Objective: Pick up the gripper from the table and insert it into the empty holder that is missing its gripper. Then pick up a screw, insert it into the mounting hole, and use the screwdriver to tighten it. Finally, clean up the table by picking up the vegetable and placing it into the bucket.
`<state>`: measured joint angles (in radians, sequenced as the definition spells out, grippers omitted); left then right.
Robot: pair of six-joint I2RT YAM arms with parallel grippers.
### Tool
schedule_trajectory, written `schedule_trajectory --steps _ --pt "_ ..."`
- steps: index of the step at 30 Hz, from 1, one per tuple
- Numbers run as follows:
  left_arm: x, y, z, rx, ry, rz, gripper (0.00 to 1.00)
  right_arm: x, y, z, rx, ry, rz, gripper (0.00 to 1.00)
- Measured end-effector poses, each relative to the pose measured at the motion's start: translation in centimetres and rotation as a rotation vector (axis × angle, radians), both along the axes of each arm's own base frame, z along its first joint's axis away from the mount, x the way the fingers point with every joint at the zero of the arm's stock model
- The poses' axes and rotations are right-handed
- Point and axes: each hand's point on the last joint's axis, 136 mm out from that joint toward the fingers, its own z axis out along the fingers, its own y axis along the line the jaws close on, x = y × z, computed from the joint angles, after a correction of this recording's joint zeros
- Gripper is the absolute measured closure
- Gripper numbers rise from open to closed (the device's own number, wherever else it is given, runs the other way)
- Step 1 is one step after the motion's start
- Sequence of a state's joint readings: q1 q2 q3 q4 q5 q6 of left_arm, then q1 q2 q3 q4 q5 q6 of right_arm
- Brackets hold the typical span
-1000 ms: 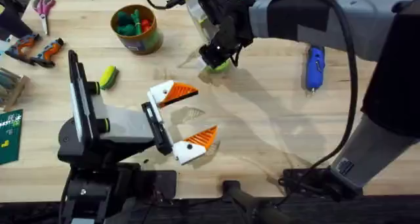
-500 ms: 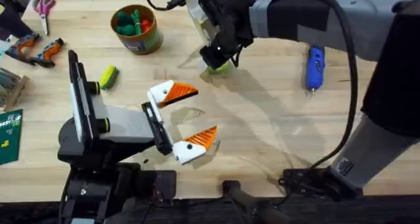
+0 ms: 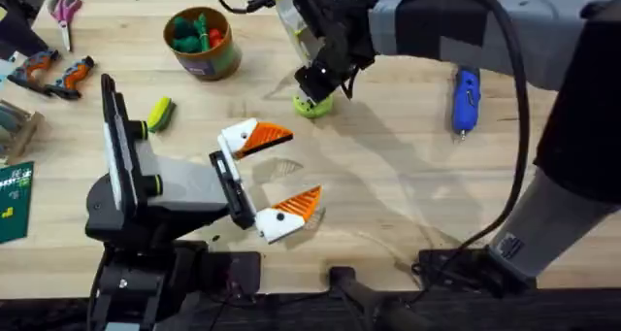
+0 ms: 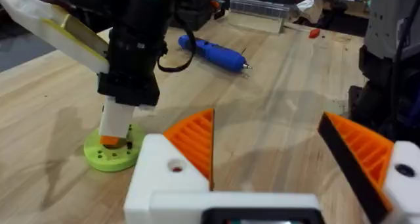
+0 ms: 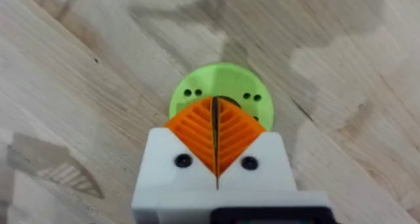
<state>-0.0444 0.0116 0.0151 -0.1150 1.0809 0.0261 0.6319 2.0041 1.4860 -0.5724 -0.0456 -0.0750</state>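
My left gripper (image 3: 301, 166) stands open at mid-table. Both of its white holder blocks (image 3: 236, 137) carry an orange wedge gripper pad (image 3: 272, 135), also seen close up (image 4: 197, 142). My right gripper (image 3: 312, 86) is shut, its orange pads pressed together (image 5: 215, 106), tip down on a green disc with holes (image 3: 312, 105); nothing shows between the pads. The blue screwdriver (image 3: 465, 100) lies to the right of it. The yellow-green vegetable (image 3: 160, 113) lies left of the left arm's fingers. The olive bucket (image 3: 225, 57) stands at the back left with green and red toys inside.
Orange-handled tools (image 3: 53, 74) and scissors (image 3: 64, 9) lie at the far left, with a green card (image 3: 14, 200) near the left edge. Bare wood stretches between the disc and the screwdriver (image 4: 213, 52).
The green disc now shows more fully beside the right gripper's tip, slightly farther left than before. The left arm has not moved.
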Motion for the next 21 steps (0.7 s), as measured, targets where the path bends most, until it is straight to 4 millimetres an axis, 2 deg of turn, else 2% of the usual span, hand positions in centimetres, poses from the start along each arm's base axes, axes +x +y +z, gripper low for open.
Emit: schedule_trajectory --steps 13,16,18,21 --pt "0.0 0.0 0.0 0.000 0.000 0.000 0.007 -0.1 -0.1 0.0 -0.003 0.003 0.000 0.981" --pt "0.0 0.0 0.0 0.000 0.000 0.000 0.008 -1.0 -0.8 -0.2 -0.035 0.048 0.000 0.983" --pt "0.0 0.0 0.0 0.000 0.000 0.000 0.008 -1.3 -1.0 0.1 -0.045 0.062 -0.001 0.909" --pt "0.0 0.0 0.0 0.000 0.000 0.000 0.008 -1.4 -1.0 1.0 -0.047 0.065 -0.001 0.691"
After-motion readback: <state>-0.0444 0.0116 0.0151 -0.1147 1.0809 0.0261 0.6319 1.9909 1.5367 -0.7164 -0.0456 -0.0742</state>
